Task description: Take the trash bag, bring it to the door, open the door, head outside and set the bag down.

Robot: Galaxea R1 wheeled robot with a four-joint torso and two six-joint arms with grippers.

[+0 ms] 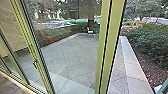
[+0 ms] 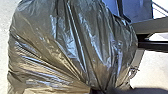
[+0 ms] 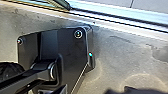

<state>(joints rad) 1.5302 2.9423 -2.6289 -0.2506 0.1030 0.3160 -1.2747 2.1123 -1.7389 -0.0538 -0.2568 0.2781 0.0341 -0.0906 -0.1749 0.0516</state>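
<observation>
And the trash bag (image 2: pixel 72 45) is up, its neck bunched tight in the left gripper (image 2: pixel 98 91)! Pick-up done; the glass door (image 1: pixel 112 45) looks open towards 2 o'clock, so 2 jobs remain: exit and set-down. The left wrist view has the shiny bag (bulky-looking load, that), the head view the paved yard (image 1: pixel 117 80), the right wrist view the base (image 3: pixel 70 50) near the sill (image 3: pixel 112 21). Right gripper? Can't tell its state.

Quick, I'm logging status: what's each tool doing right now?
Left tool: looks closed on the trash bag's gathered neck.
Right tool: can't tell whether open or closed.
</observation>
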